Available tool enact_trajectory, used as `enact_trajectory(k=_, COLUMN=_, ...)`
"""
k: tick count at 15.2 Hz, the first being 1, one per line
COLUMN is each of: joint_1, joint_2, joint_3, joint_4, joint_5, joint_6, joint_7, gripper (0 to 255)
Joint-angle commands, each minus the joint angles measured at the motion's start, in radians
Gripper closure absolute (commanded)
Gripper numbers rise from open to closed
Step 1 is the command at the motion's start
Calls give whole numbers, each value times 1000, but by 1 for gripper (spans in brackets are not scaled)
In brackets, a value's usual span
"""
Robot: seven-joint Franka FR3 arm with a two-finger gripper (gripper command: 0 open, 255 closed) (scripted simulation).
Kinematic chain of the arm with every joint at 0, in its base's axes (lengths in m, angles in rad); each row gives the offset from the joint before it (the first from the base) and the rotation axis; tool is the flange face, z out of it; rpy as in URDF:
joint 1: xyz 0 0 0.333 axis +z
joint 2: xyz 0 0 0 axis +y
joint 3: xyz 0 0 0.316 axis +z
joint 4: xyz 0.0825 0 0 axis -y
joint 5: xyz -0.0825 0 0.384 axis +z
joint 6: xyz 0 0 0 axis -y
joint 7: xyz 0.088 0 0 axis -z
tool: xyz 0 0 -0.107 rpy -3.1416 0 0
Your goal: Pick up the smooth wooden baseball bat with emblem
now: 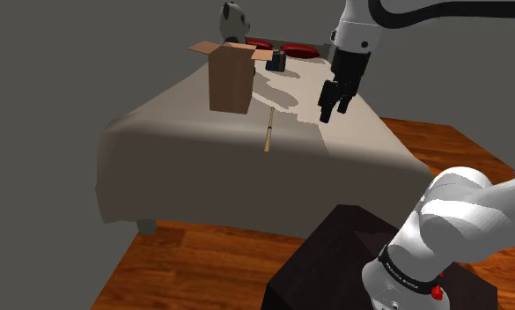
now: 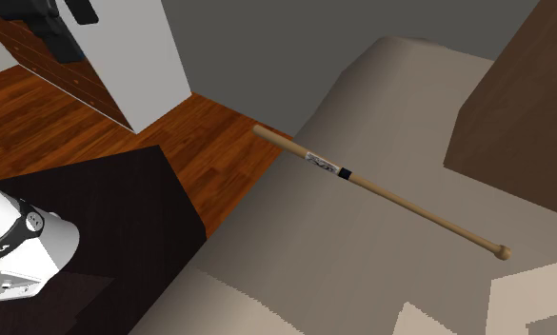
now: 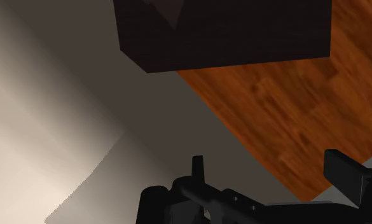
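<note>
The wooden baseball bat lies flat on the beige bed cover, in front of a cardboard box. In the second exterior view the bat runs diagonally, with a dark emblem and a black band near its thick end and its knob toward that view's lower right. My black gripper hangs above the bed, off to the shoulder view's right of the bat and well clear of it. In the wrist view the gripper is open, with nothing between its fingers; below it are the bed edge and the floor.
An open brown cardboard box stands on the bed behind the bat. Red pillows, a small dark object and a panda toy sit at the far end. The dark stand rests on the wooden floor.
</note>
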Motion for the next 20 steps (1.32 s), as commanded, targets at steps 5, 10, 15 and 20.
enact_trajectory(k=5, joint_1=-33, joint_2=156, joint_3=23, joint_4=47, joint_5=10, joint_6=100, joint_7=108, gripper=0)
enact_trajectory(k=10, joint_1=-72, joint_2=356, joint_3=40, joint_4=136, joint_5=11, joint_6=199, joint_7=240, gripper=0)
enact_trajectory(k=15, joint_1=-108, joint_2=552, joint_3=42, joint_4=254, joint_5=2, joint_6=266, joint_7=365, gripper=0)
enact_trajectory(k=20, joint_1=-136, joint_2=743, joint_3=28, joint_4=395, joint_5=-7, joint_6=304, joint_7=480, gripper=0)
